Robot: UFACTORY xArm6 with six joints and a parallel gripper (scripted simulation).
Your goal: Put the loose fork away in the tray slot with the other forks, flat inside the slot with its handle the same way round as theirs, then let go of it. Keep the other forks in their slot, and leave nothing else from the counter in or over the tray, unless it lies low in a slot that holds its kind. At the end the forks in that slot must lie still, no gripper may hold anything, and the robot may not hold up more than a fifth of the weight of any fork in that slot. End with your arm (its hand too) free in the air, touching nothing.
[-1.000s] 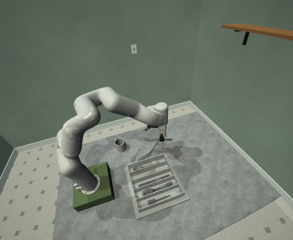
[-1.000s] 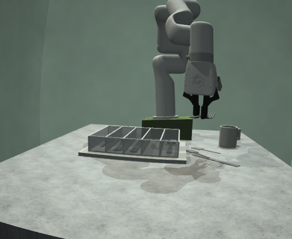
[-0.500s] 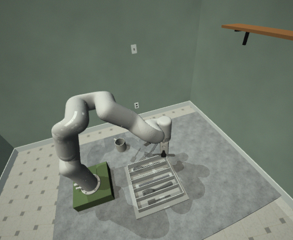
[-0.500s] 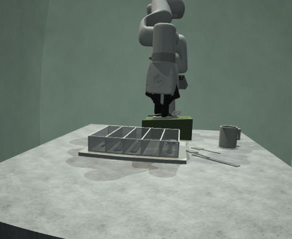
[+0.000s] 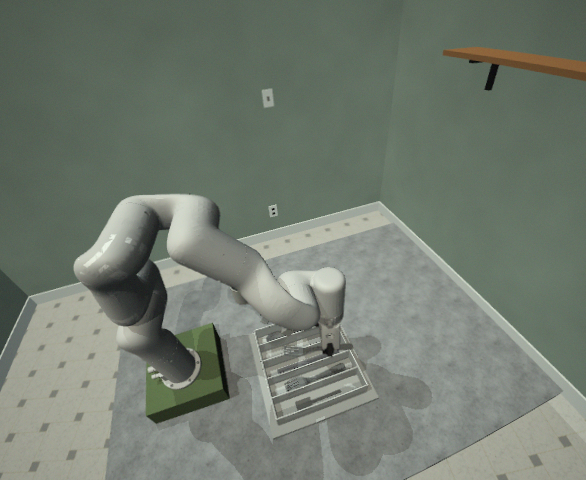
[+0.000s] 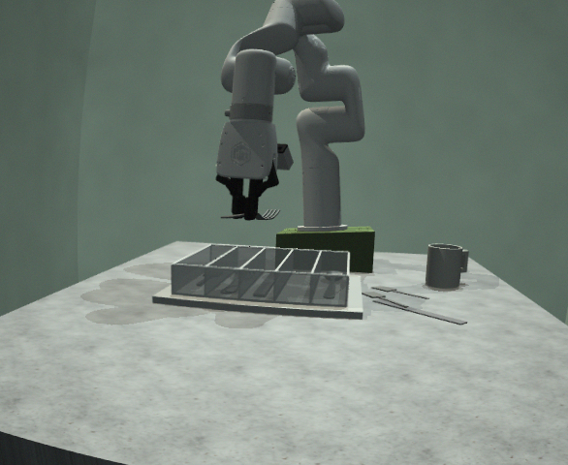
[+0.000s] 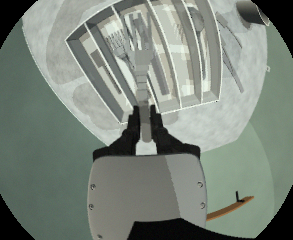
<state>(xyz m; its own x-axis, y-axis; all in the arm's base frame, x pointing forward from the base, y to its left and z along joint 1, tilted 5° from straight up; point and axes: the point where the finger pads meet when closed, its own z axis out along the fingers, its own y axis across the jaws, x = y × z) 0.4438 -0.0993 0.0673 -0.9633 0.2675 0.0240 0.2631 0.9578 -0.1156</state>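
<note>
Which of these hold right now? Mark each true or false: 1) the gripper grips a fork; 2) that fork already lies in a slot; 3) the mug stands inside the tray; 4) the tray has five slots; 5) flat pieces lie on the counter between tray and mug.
1) True: the gripper is shut on the fork.
2) False: the fork hangs level in the air, well above the tray.
3) False: the mug stands on the counter, apart from the tray.
4) True: four dividers make five slots.
5) True: thin flat pieces lie there.
</note>
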